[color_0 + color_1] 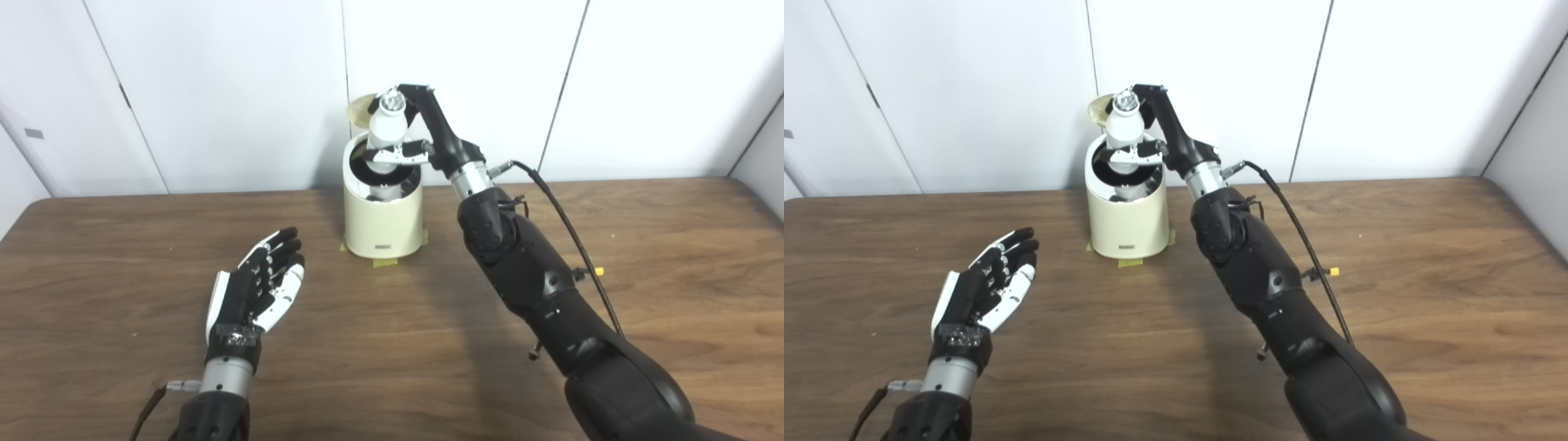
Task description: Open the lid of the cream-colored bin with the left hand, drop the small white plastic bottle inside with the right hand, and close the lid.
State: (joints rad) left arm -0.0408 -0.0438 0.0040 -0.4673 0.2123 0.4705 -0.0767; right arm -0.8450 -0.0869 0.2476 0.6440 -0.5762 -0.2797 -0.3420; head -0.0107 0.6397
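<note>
The cream-colored bin (383,226) stands at the back middle of the table, also in the right eye view (1127,226). Its lid (361,109) is tipped up behind the opening. My right hand (429,131) is shut on the small white plastic bottle (387,125) and holds it upright just above the open mouth of the bin. A white shape (384,191) shows inside the bin below it. My left hand (263,288) is open and empty, palm facing inward, low over the table to the left of the bin and apart from it.
The brown wooden table (643,257) ends at white wall panels close behind the bin. Yellow tape (384,262) marks the bin's base. A black cable with a yellow tag (597,271) hangs off my right forearm.
</note>
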